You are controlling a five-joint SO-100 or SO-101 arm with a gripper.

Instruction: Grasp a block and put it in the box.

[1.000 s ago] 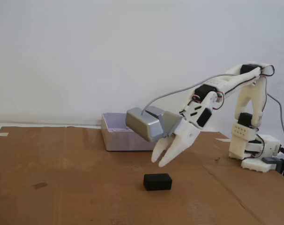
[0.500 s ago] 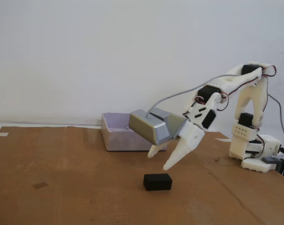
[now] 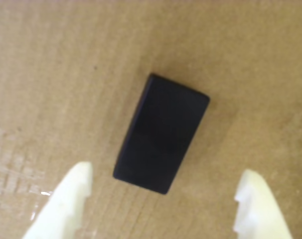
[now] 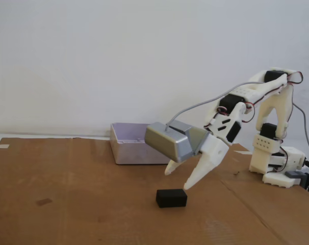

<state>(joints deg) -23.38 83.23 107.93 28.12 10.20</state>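
block [image 4: 171,198]: small black brick, flat on the cardboard [image 4: 83,204], near the front edge of the fixed view; in the wrist view [image 3: 162,133] lies skewed, long axis running lower left to upper right.
gripper [image 4: 179,177]: spread wide, empty; hangs just above and a little behind the block, tips pointing down. fingertips [image 3: 71,196] in the wrist view sit either side of the block's near end, not touching.
box [image 4: 130,144]: pale tray at the back of the cardboard, well apart from the block, partly hidden by the grey camera housing [image 4: 171,142]. inside not visible from here.
arm base [image 4: 277,168]: at the right edge of the cardboard in the fixed view.
handling, by guess: rigid, matte, probably light; flat parallel sides, so little risk of slipping or crushing.
where to take hold: across the two long sides, near the middle; narrow width fits easily within the opening.
watch for: skew between block and finger line; without a wrist turn, closing may catch corners and spin it.
step in hand: lowering onto the block; grasp not yet made.
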